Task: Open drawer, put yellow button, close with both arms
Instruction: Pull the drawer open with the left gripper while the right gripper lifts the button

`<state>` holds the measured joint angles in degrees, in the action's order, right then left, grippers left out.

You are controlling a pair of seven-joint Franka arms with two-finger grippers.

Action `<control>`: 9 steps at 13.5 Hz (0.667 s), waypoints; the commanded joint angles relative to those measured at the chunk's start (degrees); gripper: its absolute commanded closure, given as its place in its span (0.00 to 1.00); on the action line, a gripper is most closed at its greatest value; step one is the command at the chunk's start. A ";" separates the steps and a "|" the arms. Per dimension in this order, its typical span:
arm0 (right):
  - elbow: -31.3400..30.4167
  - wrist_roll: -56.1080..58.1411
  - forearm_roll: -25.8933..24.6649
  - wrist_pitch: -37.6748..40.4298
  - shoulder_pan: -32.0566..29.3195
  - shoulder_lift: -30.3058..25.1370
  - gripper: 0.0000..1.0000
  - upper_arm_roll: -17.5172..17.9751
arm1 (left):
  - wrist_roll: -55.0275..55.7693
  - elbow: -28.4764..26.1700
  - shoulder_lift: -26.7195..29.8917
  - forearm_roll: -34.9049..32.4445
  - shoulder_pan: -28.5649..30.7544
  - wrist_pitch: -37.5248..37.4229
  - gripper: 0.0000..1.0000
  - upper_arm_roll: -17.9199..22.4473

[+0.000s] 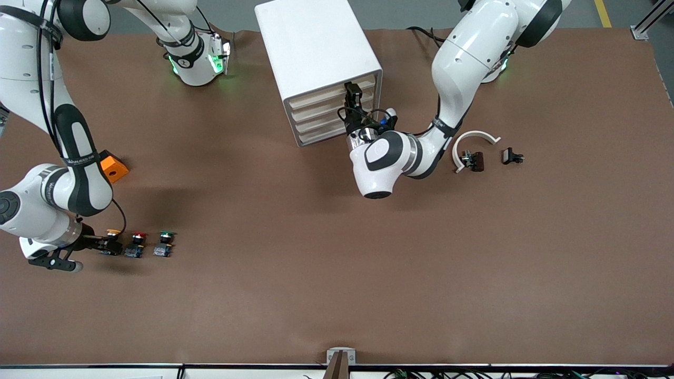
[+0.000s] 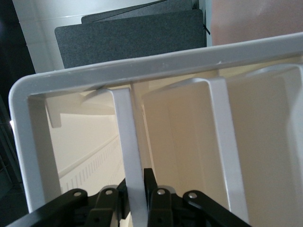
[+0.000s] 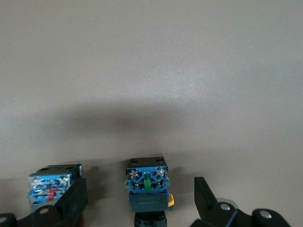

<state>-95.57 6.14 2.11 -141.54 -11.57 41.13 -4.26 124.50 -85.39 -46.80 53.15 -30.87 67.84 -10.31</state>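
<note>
The white cabinet (image 1: 316,47) stands between the arms' bases, and its topmost drawer (image 1: 318,96) looks pushed in. My left gripper (image 1: 352,96) is at that drawer's front. In the left wrist view my left gripper (image 2: 137,189) is shut on a thin white rib (image 2: 127,142) of the drawer. The yellow button (image 1: 111,238) stands near the front camera at the right arm's end of the table. My right gripper (image 1: 105,245) is down at it. In the right wrist view my right gripper (image 3: 139,191) stands open, with the yellow button (image 3: 147,187) between its fingers (image 3: 206,198), apart from them.
A red-capped button (image 1: 137,245) and a green-capped one (image 1: 165,243) stand in a row beside the yellow one. An orange block (image 1: 114,167) lies by the right arm. A white curved piece (image 1: 474,143) and two small dark parts (image 1: 472,161) (image 1: 512,156) lie toward the left arm's end.
</note>
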 commanded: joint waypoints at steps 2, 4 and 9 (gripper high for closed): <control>1.35 1.24 1.06 -0.05 -0.73 1.49 0.00 0.40 | -1.01 -0.65 0.13 0.64 1.77 0.01 0.93 0.11; 1.35 1.24 1.06 -0.05 -0.73 1.58 0.00 0.40 | -1.01 -0.56 -0.49 0.55 3.52 0.01 0.91 0.11; 1.27 1.24 1.06 0.04 -0.65 1.67 0.43 0.40 | -1.01 0.05 -0.40 0.64 8.36 0.19 0.86 0.29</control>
<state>-95.46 6.21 2.13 -141.55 -11.63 42.15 -4.30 124.94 -85.58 -46.85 53.31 -24.80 68.27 -10.26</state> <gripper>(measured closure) 0.132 0.877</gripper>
